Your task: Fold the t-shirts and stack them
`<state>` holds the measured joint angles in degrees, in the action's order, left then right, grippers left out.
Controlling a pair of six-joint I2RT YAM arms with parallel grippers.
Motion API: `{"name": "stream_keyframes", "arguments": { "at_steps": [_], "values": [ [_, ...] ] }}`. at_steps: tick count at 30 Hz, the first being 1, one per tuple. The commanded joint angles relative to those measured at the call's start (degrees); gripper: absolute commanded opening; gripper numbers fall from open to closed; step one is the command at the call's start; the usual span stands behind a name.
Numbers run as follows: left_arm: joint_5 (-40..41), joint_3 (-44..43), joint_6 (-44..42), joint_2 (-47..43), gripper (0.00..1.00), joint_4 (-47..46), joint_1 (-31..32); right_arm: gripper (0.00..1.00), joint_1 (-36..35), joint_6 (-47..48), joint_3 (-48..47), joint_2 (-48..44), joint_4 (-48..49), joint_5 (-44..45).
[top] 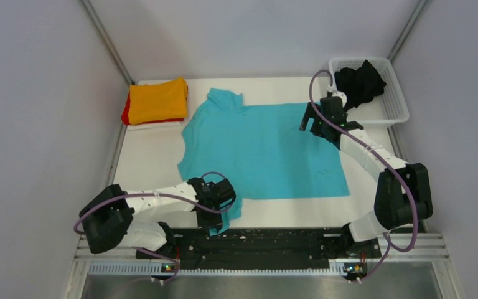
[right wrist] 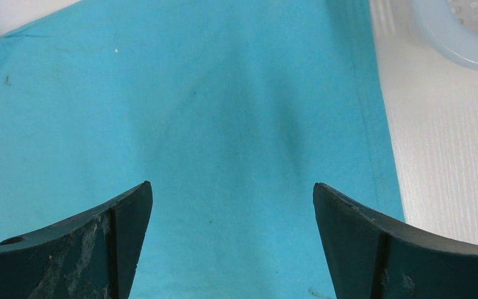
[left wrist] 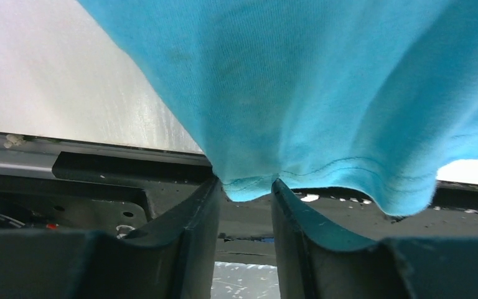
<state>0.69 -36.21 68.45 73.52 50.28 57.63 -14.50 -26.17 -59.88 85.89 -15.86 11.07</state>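
Nearest to us, the left gripper point(left wrist: 246, 187) was closing on a stitched edge of the turquoise t-shirt point(top: 267, 149), the cloth loose between its dark fingers point(left wrist: 193, 212) and lifted off the surface there. We could not tell whether that edge was a sleeve or the hem, since the arm hid that corner from above.

Largest was the white table point(top: 149, 162), its near edge cut off by the black mounting rail. On its middle lay the turquoise t-shirt, spread mostly flat, collar toward the far left.

At the far right corner stood the white mesh basket point(top: 398, 106), with the black t-shirt point(top: 361, 81) crumpled inside and partly draped over its left wall.

At the far left corner the orange t-shirt point(top: 159, 99) lay folded on the red t-shirt point(top: 126, 114), of which we saw only a thin strip along the left and near edges.

Over the turquoise shirt's far right edge, just beside the basket, the right gripper point(right wrist: 233, 187) was released, jaws wide apart above the cloth. Its tips did not touch the fabric.
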Motion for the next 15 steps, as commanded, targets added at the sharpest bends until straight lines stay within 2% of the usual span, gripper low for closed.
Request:
{"name": "stream_keyframes", "arguments": {
  "at_steps": [1, 4, 5, 6, 7, 12, 15],
  "values": [
    [-2.2, -1.5, -1.5, 3.4, 0.37, 0.5, 1.0, 0.99, 0.1, 0.7, -0.6, -0.4, 1.0, 1.7],
    [-1.6, -1.5, -1.5, 5.2, 0.29, 0.9, 1.0, 0.99, 0.4, 0.5, -0.1, -1.2, 0.9, 1.1],
    [-1.3, -1.7, -1.5, 5.8, 0.19, 0.9, 1.0, 0.99, 0.6, 0.2, 0.1, -1.5, 1.0, 0.6],
    [-0.2, -2.6, -1.3, 6.2, 0.03, 1.4, 1.1, 0.99, 0.7, 0.2, 0.3, -1.8, 1.0, 0.5],
    [1.3, -3.6, -1.2, 6.4, 0.00, 2.1, 1.0, 0.99, 0.8, 0.1, 0.6, -2.3, 1.0, 0.7],
    [3.3, -9.2, -5.0, 3.2, 0.00, 2.1, 0.9, 0.99, 0.9, -2.1, 2.2, -5.7, -1.7, 3.2],
    [2.7, -11.8, -9.0, 1.5, 0.00, 0.6, -1.6, 0.99, 2.8, -5.8, 6.2, -10.0, -5.9, 6.3]
  ]
}}
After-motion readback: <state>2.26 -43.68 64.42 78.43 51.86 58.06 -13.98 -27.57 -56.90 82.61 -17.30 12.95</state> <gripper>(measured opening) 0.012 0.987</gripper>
